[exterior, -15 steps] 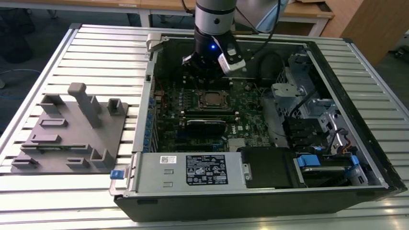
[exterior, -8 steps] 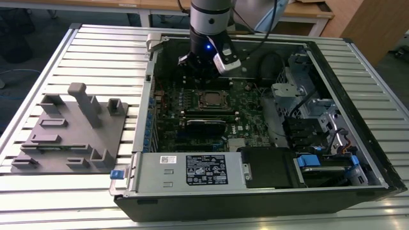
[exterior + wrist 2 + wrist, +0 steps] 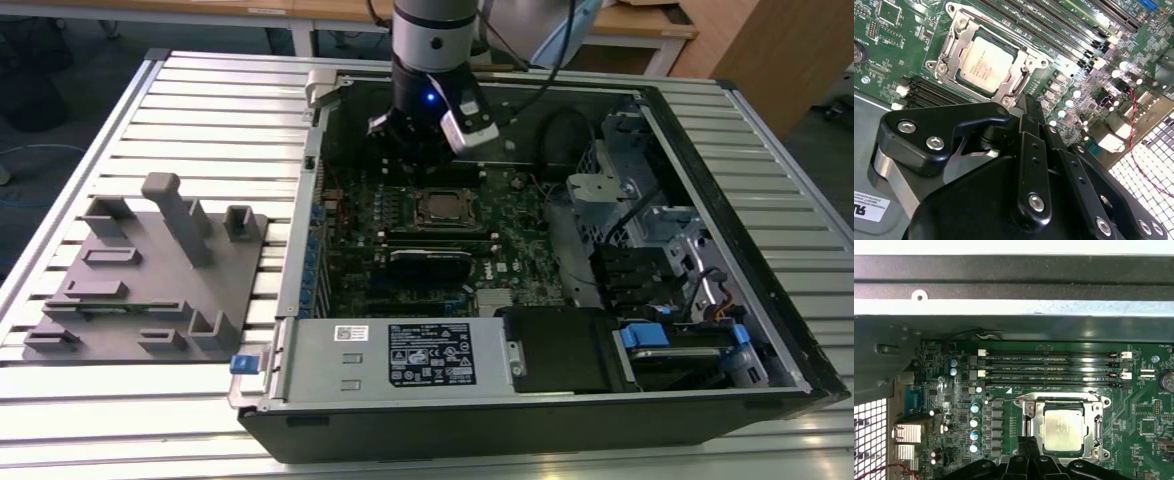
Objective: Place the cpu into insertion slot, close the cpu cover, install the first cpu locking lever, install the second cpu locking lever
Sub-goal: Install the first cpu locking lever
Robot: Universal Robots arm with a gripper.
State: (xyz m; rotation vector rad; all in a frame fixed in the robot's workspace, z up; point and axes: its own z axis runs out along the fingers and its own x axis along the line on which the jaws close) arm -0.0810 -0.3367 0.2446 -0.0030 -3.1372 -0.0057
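Slatted metal table (image 3: 174, 110), open computer case (image 3: 747, 250): your gripper (image 3: 1027, 106), fingers pressed together on nothing, hovers at 10 o'clock of the cpu (image 3: 441, 208), which sits in the insertion slot (image 3: 1004, 43) under the lowered cpu cover (image 3: 956, 39).

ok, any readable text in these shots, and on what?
"DELL" on the motherboard can be quoted with confidence.
PSU label: print too small.
cpu lid: faint marks, unreadable.
Lettering along the memory slots: too small.
White sticker, second wrist view: blurred, cut off.
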